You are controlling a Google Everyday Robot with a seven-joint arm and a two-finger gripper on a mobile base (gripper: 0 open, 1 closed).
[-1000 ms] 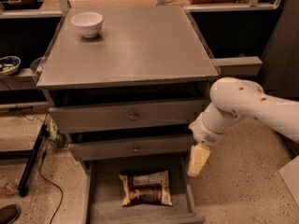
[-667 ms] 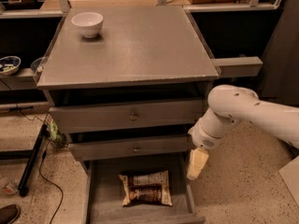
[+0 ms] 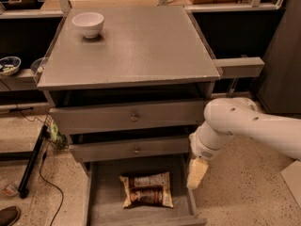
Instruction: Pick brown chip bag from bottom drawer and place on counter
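Observation:
The brown chip bag lies flat on the floor of the open bottom drawer, cream with a dark brown band. My gripper hangs from the white arm at the drawer's right side, just right of the bag and a little above it, pointing down. It holds nothing that I can see. The counter is the grey top of the cabinet, above the drawers.
A white bowl stands on the counter's far left corner. The two upper drawers with round knobs stick out slightly. A black stand and cable lie on the floor at left. A shoe is at bottom left.
The arm and gripper have shifted slightly left, toward the drawer's right edge. The bag has not moved.

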